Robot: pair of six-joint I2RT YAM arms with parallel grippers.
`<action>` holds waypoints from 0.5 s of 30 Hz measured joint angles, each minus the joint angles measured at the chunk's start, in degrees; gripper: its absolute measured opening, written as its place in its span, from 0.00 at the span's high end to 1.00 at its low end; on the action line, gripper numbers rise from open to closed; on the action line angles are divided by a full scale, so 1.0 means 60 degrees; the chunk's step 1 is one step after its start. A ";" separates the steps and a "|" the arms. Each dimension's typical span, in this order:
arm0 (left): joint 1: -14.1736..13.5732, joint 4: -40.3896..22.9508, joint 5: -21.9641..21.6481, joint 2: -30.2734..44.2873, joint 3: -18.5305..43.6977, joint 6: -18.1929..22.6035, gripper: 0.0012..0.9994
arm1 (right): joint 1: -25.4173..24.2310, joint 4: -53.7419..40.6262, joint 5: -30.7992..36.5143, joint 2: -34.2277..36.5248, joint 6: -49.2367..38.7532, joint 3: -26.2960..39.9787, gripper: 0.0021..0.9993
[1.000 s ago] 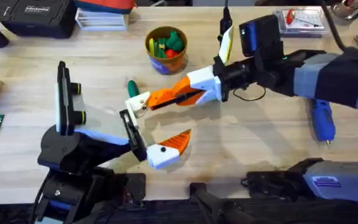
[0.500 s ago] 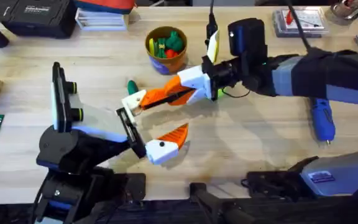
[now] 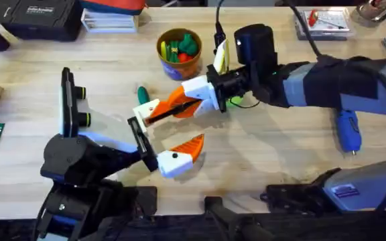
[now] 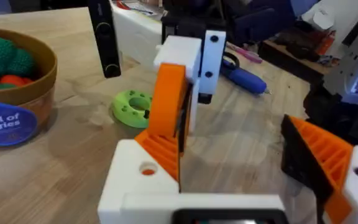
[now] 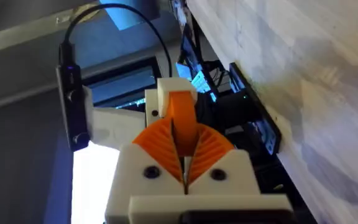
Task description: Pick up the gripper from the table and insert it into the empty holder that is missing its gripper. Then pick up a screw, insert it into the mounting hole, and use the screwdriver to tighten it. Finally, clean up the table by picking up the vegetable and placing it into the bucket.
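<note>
The right gripper reaches across the middle of the surface with its jaws clamped on the orange finger piece. The right wrist view shows the two ribbed orange pads pressed flat against either side of that piece. The far end of the piece meets the white holder, which is the upper jaw base of the left gripper. In the left wrist view the piece rises out of the white holder beside a round mounting hole. How deeply it sits there cannot be told.

The left gripper's jaws stand wide apart with nothing held between them. Its lower jaw carries its own orange finger on a white base, resting low over the surface.

The dark green vegetable lies on the surface just beyond the holder, near the bucket. The bucket stands upright towards the far side and holds green, red and yellow toy foods. A lime-green disc lies on the surface near the bucket, under the right arm. The blue screwdriver lies well apart to the right, past the right arm's forearm, with its metal tip pointing towards the near edge.
</note>
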 joint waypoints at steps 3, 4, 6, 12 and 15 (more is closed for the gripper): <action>0.0000 -0.0003 0.0000 -0.0001 0.0000 -0.0029 0.01 | 0.0007 0.0003 0.0062 -0.0001 0.0052 0.0000 0.99; 0.0000 0.0000 0.0000 -0.0001 0.0000 -0.0027 0.01 | 0.0007 -0.0004 0.0084 0.0001 0.0090 0.0000 0.98; 0.0000 0.0000 0.0000 -0.0001 0.0000 -0.0022 0.01 | 0.0025 -0.0018 0.0138 0.0003 0.0119 0.0000 0.95; 0.0000 0.0007 -0.0033 -0.0001 0.0000 0.0007 0.01 | 0.0066 -0.0058 0.0305 -0.0001 0.0119 0.0000 0.84; -0.0017 0.0011 0.0124 -0.0005 0.0000 0.0128 0.01 | 0.0170 0.0138 0.0417 0.0030 0.0141 0.0000 0.74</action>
